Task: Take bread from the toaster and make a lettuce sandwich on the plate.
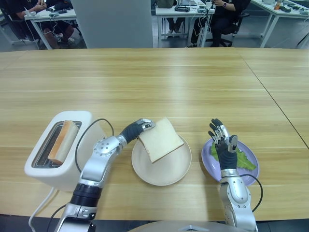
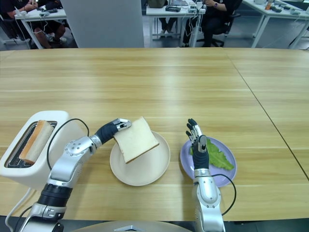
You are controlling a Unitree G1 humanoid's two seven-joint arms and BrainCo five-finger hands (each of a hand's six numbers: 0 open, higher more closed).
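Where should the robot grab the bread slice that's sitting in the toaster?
Probably by its exposed top edge, coming straight down from above. The slice stands on edge in the toaster slot with only its upper part clear, so pinch across its two flat faces.

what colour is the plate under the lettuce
Pale lilac purple. The lettuce plate shows best in the right eye view.

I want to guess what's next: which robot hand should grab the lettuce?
Probably the right robot hand. It sits open right by the lettuce on the purple plate, while the left robot hand is busy holding the bread slice at the beige plate.
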